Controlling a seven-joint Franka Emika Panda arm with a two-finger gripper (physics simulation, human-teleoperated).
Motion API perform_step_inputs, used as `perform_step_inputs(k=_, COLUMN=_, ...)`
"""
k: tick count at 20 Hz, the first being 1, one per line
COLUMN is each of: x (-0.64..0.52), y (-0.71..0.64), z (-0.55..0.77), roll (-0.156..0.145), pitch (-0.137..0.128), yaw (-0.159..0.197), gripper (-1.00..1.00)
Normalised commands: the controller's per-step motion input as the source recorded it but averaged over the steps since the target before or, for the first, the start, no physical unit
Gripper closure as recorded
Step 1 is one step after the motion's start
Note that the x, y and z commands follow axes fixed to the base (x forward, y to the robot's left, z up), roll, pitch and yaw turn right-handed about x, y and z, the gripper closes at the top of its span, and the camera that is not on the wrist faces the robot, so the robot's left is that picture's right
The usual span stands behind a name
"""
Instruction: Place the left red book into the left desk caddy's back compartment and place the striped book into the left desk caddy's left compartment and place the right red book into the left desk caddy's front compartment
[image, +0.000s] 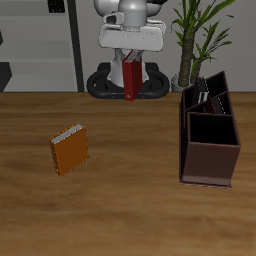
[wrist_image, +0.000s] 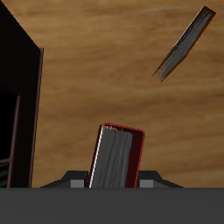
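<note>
Exterior view shows the gripper (image: 132, 68) raised above the back of the table, in front of the robot's base, with a red book (image: 132, 80) hanging upright from it. The book is thin, dark red, and points downward with its lower end clear of the wooden table (image: 120, 210). The fingers are clamped on the book's upper end. Which of the two red books this is cannot be told from the pictures.

The left desk caddy (image: 209, 150) stands at one side of the table, a dark brown-maroon box with inner partitions. Its large square section lies nearest the table's front edge, with narrower slots behind it. Something striped and something reddish stick up from the slots at its far end (image: 205, 95), but they are too small to name surely or to assign to a compartment.

An orange book (image: 69, 150) stands upright on the table, well apart from the caddy and nearer the front edge than the gripper, with white page edges showing along one side.

A potted plant (image: 200, 35) stands behind the caddy at the table's back.

Wrist view looks down the held red book (wrist_image: 115, 157): grey-white page edges framed by a red cover, gripped between the fingers. The caddy's dark wall (wrist_image: 19, 114) appears to one side, and the orange book (wrist_image: 185, 44) is seen edge-on, well apart across bare wood.
</note>
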Motion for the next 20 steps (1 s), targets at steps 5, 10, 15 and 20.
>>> perform_step_inputs(k=5, x=-0.14, y=0.24, z=-0.14, roll=-0.004, pitch=-0.017, yaw=0.014, gripper=1.0)
perform_step_inputs(k=10, x=-0.06, y=0.31, z=-0.18, roll=0.027, pitch=0.025, yaw=0.056, gripper=1.0)
perform_step_inputs(k=15, x=-0.15, y=0.27, z=-0.15, roll=0.03, pitch=0.001, yaw=0.054, gripper=1.0)
perform_step_inputs(k=20, x=-0.24, y=0.26, z=-0.1, roll=0.023, pitch=-0.013, yaw=0.027, gripper=1.0)
